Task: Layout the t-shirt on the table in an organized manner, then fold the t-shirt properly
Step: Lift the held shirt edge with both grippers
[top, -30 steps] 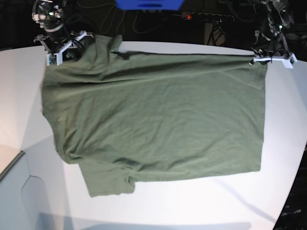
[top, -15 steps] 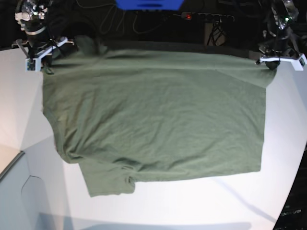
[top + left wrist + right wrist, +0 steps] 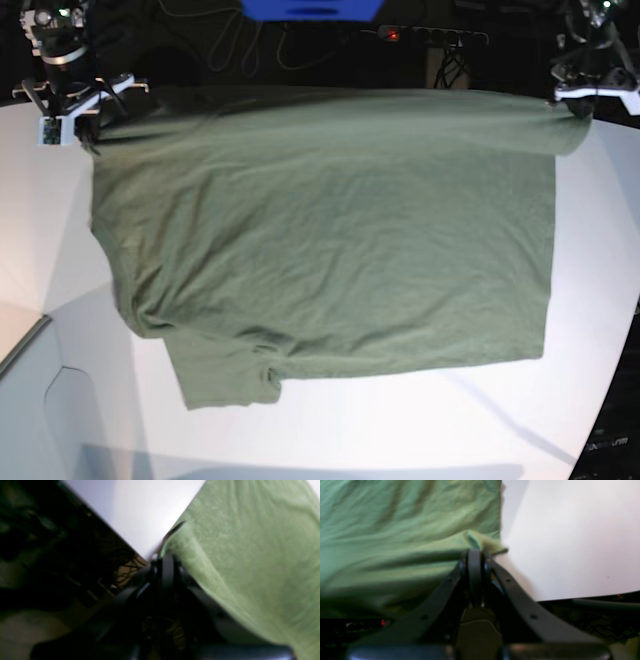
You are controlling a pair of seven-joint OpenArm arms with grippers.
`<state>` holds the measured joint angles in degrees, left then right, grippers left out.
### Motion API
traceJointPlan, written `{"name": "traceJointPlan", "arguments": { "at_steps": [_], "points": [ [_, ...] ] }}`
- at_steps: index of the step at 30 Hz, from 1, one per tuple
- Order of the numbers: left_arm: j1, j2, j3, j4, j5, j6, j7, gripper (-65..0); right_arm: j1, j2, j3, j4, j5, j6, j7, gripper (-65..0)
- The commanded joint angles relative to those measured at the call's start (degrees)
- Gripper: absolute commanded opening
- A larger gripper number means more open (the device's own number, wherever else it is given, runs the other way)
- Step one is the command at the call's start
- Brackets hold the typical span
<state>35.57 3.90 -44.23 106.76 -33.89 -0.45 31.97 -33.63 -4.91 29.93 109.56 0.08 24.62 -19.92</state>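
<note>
Behind the white table [image 3: 590, 300] the background is dark, with black cables, a power strip showing a red light [image 3: 425, 35], and a blue object [image 3: 310, 8] at the top middle of the base view. The table's far edge curves across the frame.

The t-shirt [image 3: 330, 230], olive green, covers most of the table, its near part lying flat with one short sleeve [image 3: 225, 375] pointing toward the near left corner. Its far edge is lifted off the table and stretched in a nearly straight line between the two arms.

The right gripper [image 3: 85, 105] is at the far left corner of the table; in its wrist view its fingers [image 3: 475, 562] are pressed together, pinching a bunched fold of the green fabric, with bare table just beside it.

The left gripper [image 3: 578, 102] is at the far right corner. Its wrist view is blurred, but the fingers [image 3: 166, 566] look closed on the shirt's edge, the cloth hanging away from them to one side and the table's edge to the other.
</note>
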Motion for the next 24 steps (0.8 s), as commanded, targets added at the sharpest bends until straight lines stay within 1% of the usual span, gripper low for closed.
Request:
{"name": "traceJointPlan", "arguments": {
  "at_steps": [1, 4, 7, 14, 17, 20, 24],
  "points": [
    [1.04, -0.43, -1.35, 0.98, -0.88, 0.05, -1.42, -65.0, 0.0, 0.2, 0.18, 0.99, 0.41, 0.3, 1.59, -65.0],
    [0.87, -0.6, -2.15, 0.71, -2.73, 0.05, -1.15, -65.0, 1.85, 0.2, 0.18, 0.73, 0.41, 0.3, 1.59, -65.0],
    [0.52, -0.6, -1.71, 0.62, -2.64, 0.05, -1.42, -65.0, 3.69, 0.2, -0.09, 0.73, 0.41, 0.3, 1.51, -65.0],
    [-5.9, -0.78, -1.97, -2.01, -2.55, 0.05, -1.06, -65.0, 9.32, 0.47, -3.6, -1.03, 0.06, 0.3, 1.33, -65.0],
    [-9.51, -2.36, -1.62, -4.39, -2.55, 0.05, -1.06, -65.0, 13.54, 1.08, -4.04, -5.07, -0.03, 0.3, 1.33, -65.0],
    [-13.81, -3.07, -1.79, -7.55, -2.55, 0.05, -1.06, -65.0, 17.58, 3.02, -4.92, -10.7, -0.03, 0.3, 1.42, -65.0],
    [-18.12, -5.88, -1.62, -10.63, -2.55, 0.05, -0.98, -65.0, 22.33, 4.78, -5.8, -15.18, -0.03, 0.3, 1.51, -65.0]
  ]
}}
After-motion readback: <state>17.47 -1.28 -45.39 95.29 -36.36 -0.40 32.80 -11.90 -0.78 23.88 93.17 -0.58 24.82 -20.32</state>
